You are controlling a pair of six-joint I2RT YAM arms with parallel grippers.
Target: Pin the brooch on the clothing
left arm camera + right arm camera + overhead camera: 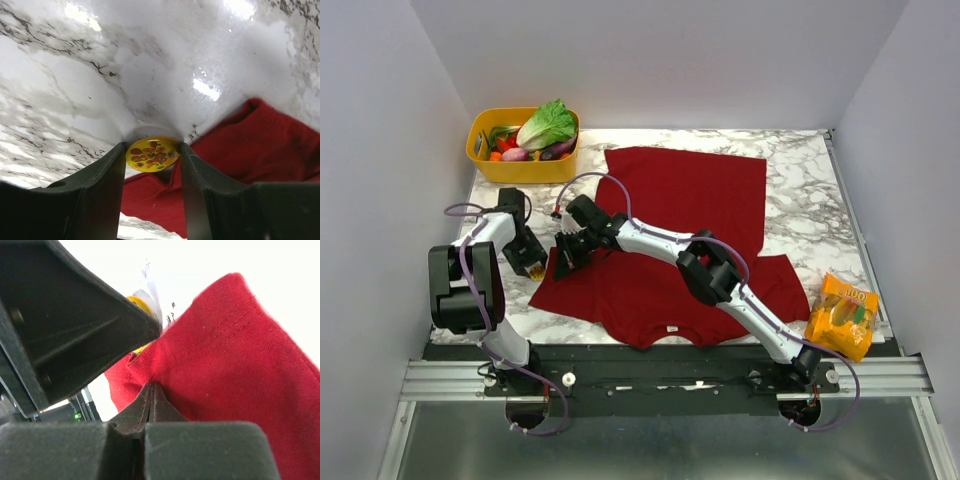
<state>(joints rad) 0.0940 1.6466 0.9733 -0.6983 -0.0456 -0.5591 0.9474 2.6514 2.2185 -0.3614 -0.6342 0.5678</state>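
Note:
The dark red T-shirt (690, 190) lies spread on the marble table, with its white neck label (671, 328) near the front edge. My left gripper (532, 265) sits at the shirt's left sleeve edge. In the left wrist view it (152, 149) is shut on the brooch (152, 153), a small yellow disc with an orange flower print, held just above the red fabric (260, 145). My right gripper (565, 252) reaches across the shirt. In its wrist view it (151, 387) is shut on a pinched fold of the sleeve (235, 350). The brooch's edge (137, 301) shows behind the left gripper's black finger (75, 325).
A yellow basket (520, 170) of vegetables stands at the back left. An orange snack bag (842, 315) lies at the front right by the table edge. White walls enclose the table on three sides. The right arm stretches over the shirt's middle.

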